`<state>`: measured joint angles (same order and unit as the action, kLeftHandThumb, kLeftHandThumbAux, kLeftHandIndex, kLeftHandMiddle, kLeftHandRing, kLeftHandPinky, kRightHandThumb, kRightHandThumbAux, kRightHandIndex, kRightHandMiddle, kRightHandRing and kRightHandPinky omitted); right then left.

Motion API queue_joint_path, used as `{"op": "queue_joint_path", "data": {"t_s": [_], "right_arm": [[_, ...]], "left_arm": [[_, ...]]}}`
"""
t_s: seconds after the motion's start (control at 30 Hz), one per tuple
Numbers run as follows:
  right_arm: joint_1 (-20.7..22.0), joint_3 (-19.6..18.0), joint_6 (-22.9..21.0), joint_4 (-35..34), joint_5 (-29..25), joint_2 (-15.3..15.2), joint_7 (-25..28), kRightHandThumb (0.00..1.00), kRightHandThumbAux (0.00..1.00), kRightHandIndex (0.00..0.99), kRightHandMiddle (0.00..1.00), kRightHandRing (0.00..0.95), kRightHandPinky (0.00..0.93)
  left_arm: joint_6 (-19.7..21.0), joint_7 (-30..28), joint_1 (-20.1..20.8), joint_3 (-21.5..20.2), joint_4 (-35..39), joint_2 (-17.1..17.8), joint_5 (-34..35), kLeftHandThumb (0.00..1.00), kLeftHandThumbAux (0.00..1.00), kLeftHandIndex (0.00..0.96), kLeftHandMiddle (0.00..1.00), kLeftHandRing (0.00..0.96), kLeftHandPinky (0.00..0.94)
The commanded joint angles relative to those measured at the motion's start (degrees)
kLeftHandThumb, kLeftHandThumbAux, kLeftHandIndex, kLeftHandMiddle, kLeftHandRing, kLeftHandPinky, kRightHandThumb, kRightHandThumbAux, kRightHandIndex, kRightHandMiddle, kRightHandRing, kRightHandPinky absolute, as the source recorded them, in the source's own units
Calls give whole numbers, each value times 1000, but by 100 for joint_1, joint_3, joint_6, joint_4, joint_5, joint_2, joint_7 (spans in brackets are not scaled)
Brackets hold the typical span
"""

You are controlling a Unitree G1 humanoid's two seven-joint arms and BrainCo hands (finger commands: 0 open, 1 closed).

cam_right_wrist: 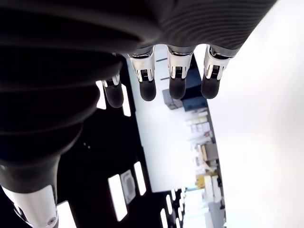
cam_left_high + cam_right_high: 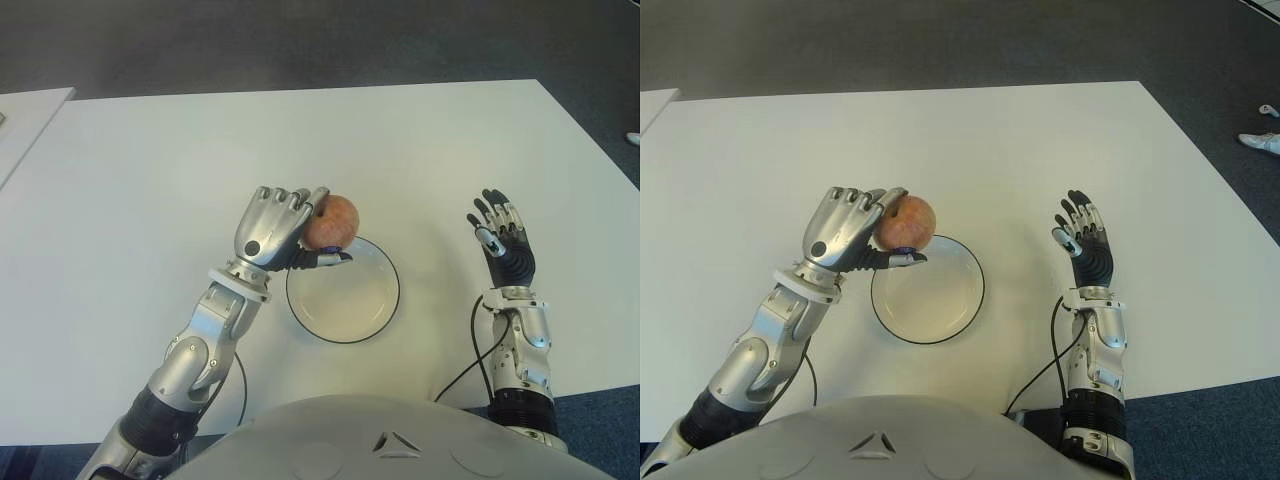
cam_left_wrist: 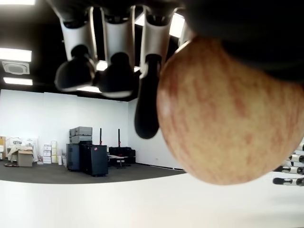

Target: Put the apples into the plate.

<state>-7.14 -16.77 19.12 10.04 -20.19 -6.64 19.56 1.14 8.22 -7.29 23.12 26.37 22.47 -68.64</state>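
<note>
Carrying apple [image 2: 331, 221] in left hand [image 2: 275, 228], fingers wrapped round it, over plate [image 2: 385, 313] far-left rim | right hand [image 2: 503, 243] idle right of plate, fingers spread, empty | next: shift inward, lower, release.

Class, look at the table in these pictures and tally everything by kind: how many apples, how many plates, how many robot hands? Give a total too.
Apples: 1, the apple held in the left hand at the plate's far-left rim.
Plates: 1, the plate, holding nothing.
Hands: 2, the left hand and the right hand, open, to the right of the plate.
Total: 4
</note>
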Motion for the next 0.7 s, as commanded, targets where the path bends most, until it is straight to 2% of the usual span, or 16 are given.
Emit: {"op": "queue_joint_path", "data": {"t_s": [0.03, 0.2, 0.33, 0.7], "right_arm": [[-87, 54, 131, 131, 170, 51, -65, 157, 705, 113, 78, 65, 95], [-180, 127, 252, 87, 330, 86, -120, 133, 710, 110, 70, 49, 56], [-252, 191, 315, 55, 455, 114, -201, 119, 717, 102, 64, 36, 36], [-352, 249, 480, 44, 420, 134, -163, 99, 734, 92, 54, 26, 25]], "left_arm": [[-175, -198, 107, 75, -19, -164, 243, 752, 696, 443, 848, 850, 831], [-323, -345, 96, 135, 8, -250, 342, 750, 697, 443, 842, 845, 830], [-392, -311, 130, 321, -167, -340, 64, 749, 697, 442, 836, 841, 833], [-479, -818, 40, 340, -46, -253, -1, 748, 697, 442, 827, 835, 814]]}}
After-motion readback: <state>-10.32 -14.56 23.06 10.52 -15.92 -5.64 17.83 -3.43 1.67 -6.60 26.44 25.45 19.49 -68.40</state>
